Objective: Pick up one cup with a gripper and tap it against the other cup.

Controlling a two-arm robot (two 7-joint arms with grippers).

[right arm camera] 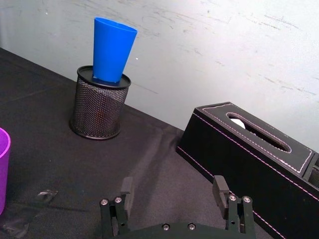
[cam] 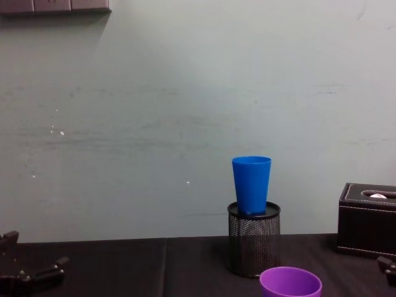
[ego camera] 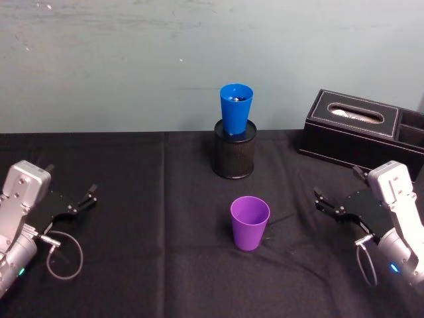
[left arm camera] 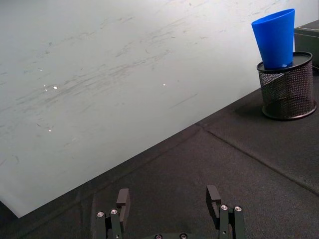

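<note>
Standing upright in front of mesh pen holder (ego camera: 234,159), purple cup (ego camera: 250,223) is light, smooth, probably slippery; grip mid-wall. Blue cup (ego camera: 236,108) sits on holder. Left claw (ego camera: 88,199), right claw (ego camera: 319,201) wide of holder — both spread, empty.

Plain, smooth colour on the purple cup (ego camera: 250,222) between the two end effectors. Bright, unpatterned colour on the blue cup (ego camera: 236,108) farther out. Black fine mesh on the holder (ego camera: 234,156) under the blue cup. Black on the left end effector (ego camera: 93,194) and the right end effector (ego camera: 318,201) alike, with silver-grey wrists and grey cables. Black box (ego camera: 354,132) beyond the right end effector, edged in pale stitching. Black cloth over the desk (ego camera: 146,218). Pale grey-green wall (ego camera: 132,59), flecked with faint scuffs.
</note>
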